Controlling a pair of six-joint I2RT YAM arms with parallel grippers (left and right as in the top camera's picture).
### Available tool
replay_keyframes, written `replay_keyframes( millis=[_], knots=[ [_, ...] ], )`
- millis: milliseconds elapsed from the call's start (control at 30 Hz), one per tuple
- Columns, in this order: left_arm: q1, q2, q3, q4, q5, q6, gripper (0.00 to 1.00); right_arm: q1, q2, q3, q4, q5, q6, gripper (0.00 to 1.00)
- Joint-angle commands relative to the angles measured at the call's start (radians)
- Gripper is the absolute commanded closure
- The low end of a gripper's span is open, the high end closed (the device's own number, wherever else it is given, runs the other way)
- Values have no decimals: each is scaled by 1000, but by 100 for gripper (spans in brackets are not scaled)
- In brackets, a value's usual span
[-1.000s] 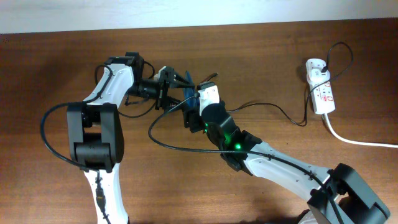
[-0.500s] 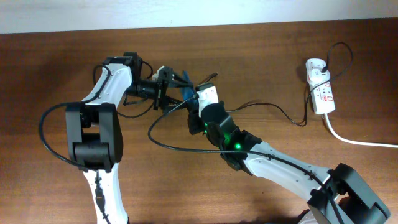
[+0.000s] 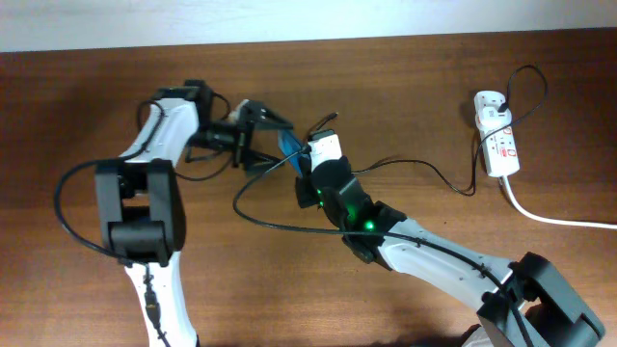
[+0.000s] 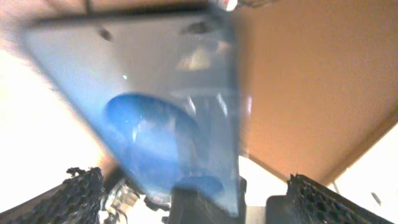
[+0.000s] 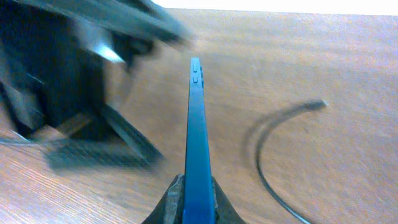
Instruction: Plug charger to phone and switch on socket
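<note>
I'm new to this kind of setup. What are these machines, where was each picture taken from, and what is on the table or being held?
Two robot arms work at a wooden table, each ending in a two-finger gripper. One picture looks straight down from above. The other two come from small cameras on the wrists, so each shows that arm's own fingers up close.

The right gripper is shut on the phone and holds it on edge; its wrist view shows the thin blue edge between the fingers. The left gripper is open right beside the phone, whose blue screen fills that arm's blurred wrist view.

The charger, a thin black cable, lies on the table and runs toward the white socket at the far right.
</note>
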Motion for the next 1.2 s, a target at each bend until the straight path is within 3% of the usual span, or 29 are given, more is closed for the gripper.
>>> replay_keyframes(
  millis=[0,67,167,233,333,467,667,833,900,933,1067,1167],
  knots=[
    [149,-1,47,-32,-175,66,1,-74,-173,21,-109,40,81,96],
    [267,-54,68,-140,-178,237,1,-143,-312,21,-297,8,217,96],
    [366,-151,70,-249,-178,426,1,-199,-435,21,-459,-148,304,96],
    [455,-277,70,-375,-178,626,1,-214,-478,21,-504,-221,386,96],
    [546,-490,70,-470,-178,755,1,-214,-463,21,-502,-246,613,96],
    [582,-788,70,-484,-223,779,1,-214,-428,21,-499,-311,837,96],
    [582,-1237,69,-484,-499,771,1,-214,-426,20,-500,-401,836,96],
    [582,-1354,67,-481,-631,770,1,-214,-426,21,-497,-402,836,96],
    [582,-1353,28,-401,-642,668,1,-214,-426,21,-496,-380,836,96],
    [582,-1353,-23,-300,-665,534,1,-214,-426,20,-497,-359,836,96],
    [582,-1353,-295,14,-665,222,1,-214,-426,20,-497,-350,836,96],
    [582,-1308,-668,351,-320,-162,1,-214,-426,20,-500,-350,836,96]
  ],
)
